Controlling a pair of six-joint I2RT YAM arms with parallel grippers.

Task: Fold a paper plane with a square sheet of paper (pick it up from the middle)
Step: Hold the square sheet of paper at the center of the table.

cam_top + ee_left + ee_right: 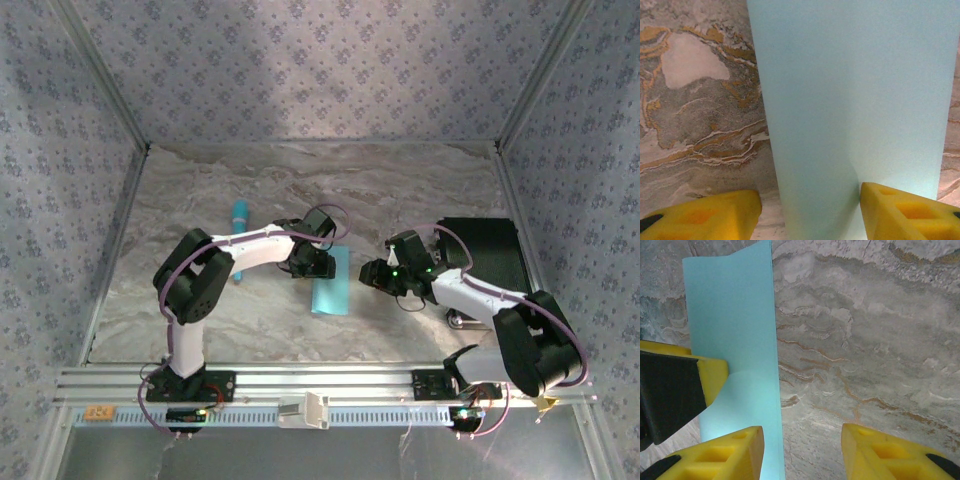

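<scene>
Square sheet of paper lies flat inside the parted left gripper; the right gripper, parted too and empty, straddles its edge: press down squarely, no sliding.

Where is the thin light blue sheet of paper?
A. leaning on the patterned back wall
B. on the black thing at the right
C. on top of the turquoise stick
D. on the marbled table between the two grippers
D: from above, the light blue sheet of paper lies on the marbled table, with the left gripper at one side and the right gripper at the other.
</scene>
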